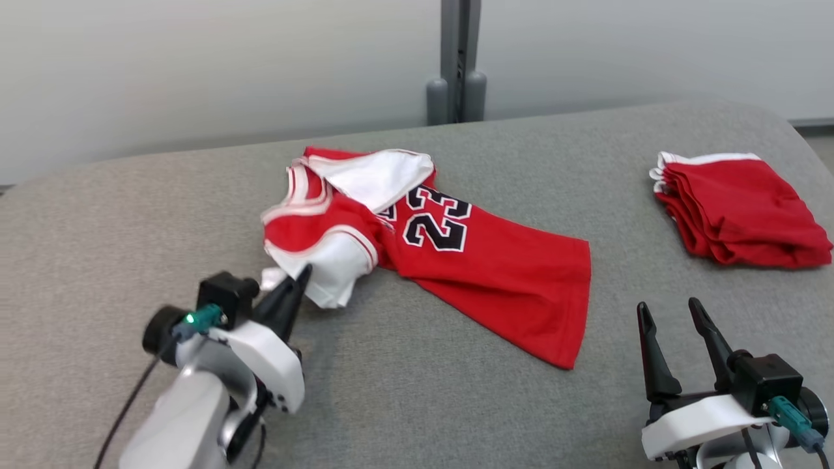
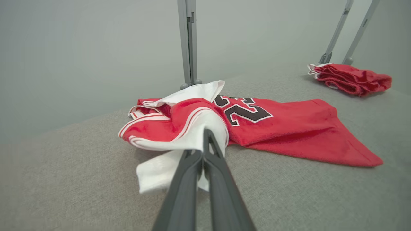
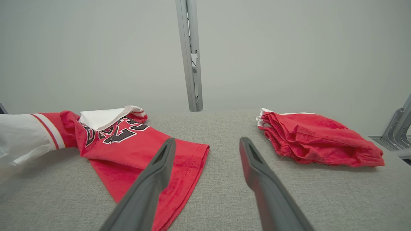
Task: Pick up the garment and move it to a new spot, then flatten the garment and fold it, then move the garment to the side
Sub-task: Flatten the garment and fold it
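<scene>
Head view, jersey [image 1: 482, 267]: red basketball top with a black "23" edged in white. It lies left of centre on the grey padded surface [image 1: 417, 404], hem fanned toward the right and shoulder end bunched with its white inside turned out.
Head view, left gripper [image 1: 303, 273]: fingers pressed together at the white flap on the jersey's near-left end.
Head view, right gripper [image 1: 669, 305]: jaws spread wide and holding nothing, well apart from the hem.
Head view, folded red garments [image 1: 736, 208]: stacked at the far right, clear of the jersey.
Left wrist view, grip: the two fingers are clamped on the white fabric, which droops on either side of them. It looks like a thin pinch, probably on one layer.
Left wrist view, handling: soft, light and limp, I judge — not fragile. Lifted by this one corner it would likely hang, twist and trail across the surface.
Right wrist view, second hold: the red hem lies flat just beyond the open fingers, and its near corner looks the best place to grasp.
Right wrist view, look: matte knit — red-and-white striped trim at the armhole.
</scene>
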Motion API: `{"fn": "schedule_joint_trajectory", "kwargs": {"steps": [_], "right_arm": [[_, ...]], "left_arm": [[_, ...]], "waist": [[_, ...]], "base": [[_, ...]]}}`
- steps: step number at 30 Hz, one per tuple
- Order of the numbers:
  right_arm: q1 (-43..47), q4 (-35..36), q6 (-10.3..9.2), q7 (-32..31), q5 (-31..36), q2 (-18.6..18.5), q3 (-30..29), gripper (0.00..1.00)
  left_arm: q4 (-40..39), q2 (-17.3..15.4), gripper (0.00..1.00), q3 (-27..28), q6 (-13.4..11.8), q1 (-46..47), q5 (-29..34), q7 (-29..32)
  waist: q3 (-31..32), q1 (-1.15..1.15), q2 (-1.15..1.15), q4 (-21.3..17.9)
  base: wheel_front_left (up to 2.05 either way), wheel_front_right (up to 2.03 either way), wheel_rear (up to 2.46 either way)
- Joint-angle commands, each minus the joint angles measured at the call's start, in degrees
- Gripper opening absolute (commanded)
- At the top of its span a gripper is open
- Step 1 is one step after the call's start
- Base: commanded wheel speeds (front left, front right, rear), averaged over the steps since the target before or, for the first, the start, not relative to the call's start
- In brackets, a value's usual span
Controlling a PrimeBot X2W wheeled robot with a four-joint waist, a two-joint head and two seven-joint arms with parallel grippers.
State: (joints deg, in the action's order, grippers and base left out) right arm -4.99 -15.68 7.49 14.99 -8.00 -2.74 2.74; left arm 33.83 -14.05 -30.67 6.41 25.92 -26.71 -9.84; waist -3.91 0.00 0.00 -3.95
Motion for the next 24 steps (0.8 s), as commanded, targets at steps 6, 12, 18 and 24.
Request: {"fn": "schedule_joint_trajectory", "kwargs": {"steps": [6, 12, 18, 24], "right_arm": [[1.59, 0.32, 0.01, 0.28, -0.12, -0.34, 0.14, 1.00], [1.03, 0.56, 0.01, 0.28, -0.30, -0.33, 0.18, 1.00], [-0.73, -0.03, 0.01, 0.28, -0.34, -0.34, 1.02, 1.00], [-1.59, -0.90, 0.01, 0.28, 0.46, -0.33, 0.82, 1.00]], "left_arm": [[-18.26, -1.51, 0.00, 0.61, -6.18, -13.13, -4.09, 8.81], [-30.10, -3.11, 0.00, 1.41, -11.48, -22.58, -7.28, 15.12], [-26.68, -3.37, 0.00, 3.48, -12.41, -20.65, -8.16, 14.85], [-19.13, -2.95, 0.00, 5.59, -11.71, -17.23, -9.92, 13.67]], "waist": [[1.63, 0.00, 0.00, 1.89], [0.11, 0.00, 0.00, 2.15], [-1.55, 0.00, 0.00, 1.16], [-3.16, 0.00, 0.00, -0.07]], "base": [[0.00, 0.00, 0.00], [0.00, 0.00, 0.00], [0.00, 0.00, 0.00], [0.00, 0.00, 0.00]]}}
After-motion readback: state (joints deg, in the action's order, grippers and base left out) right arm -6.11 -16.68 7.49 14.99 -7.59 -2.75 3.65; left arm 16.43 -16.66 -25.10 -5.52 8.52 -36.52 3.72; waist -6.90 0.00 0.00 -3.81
